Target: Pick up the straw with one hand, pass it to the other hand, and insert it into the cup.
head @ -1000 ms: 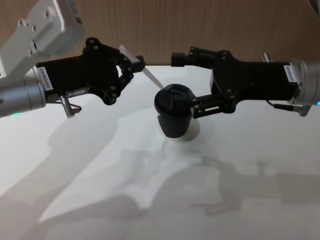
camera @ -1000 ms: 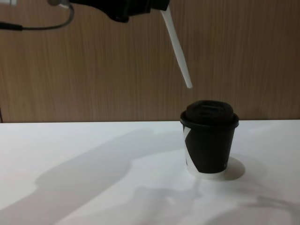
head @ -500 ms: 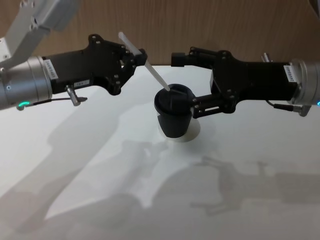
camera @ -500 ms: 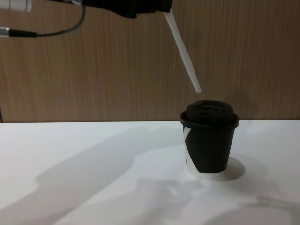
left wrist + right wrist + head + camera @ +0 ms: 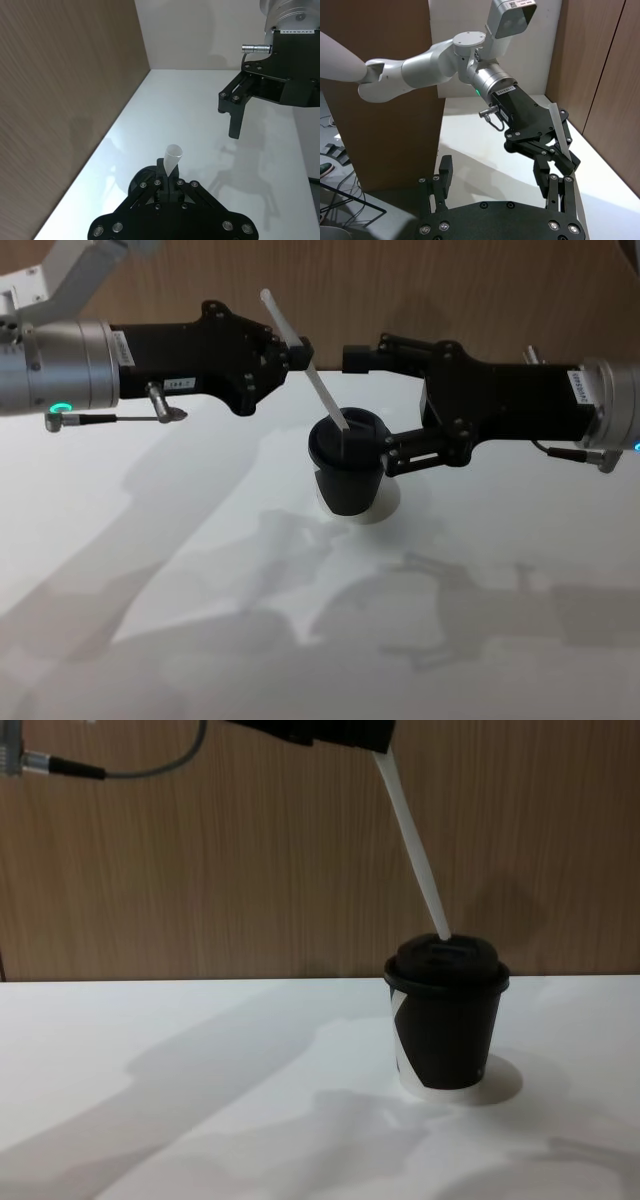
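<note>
The black cup with its domed lid stands on the white table, also in the chest view. My left gripper, black with a silver wrist and a green light ring, is shut on the white straw near its upper end. The straw slants down to the right and its lower tip touches the lid's top. My right gripper hovers open just right of the cup, holding nothing. In the right wrist view the straw sits in the left gripper, beyond my open right gripper.
The white table stretches bare to the left and front of the cup. A brown wood wall closes the far side. A thin grey cable hangs from the left wrist.
My left gripper carried the straw to the right and lower; its tip went from hanging above and left of the cup to resting on the lid. The right gripper stayed put.
</note>
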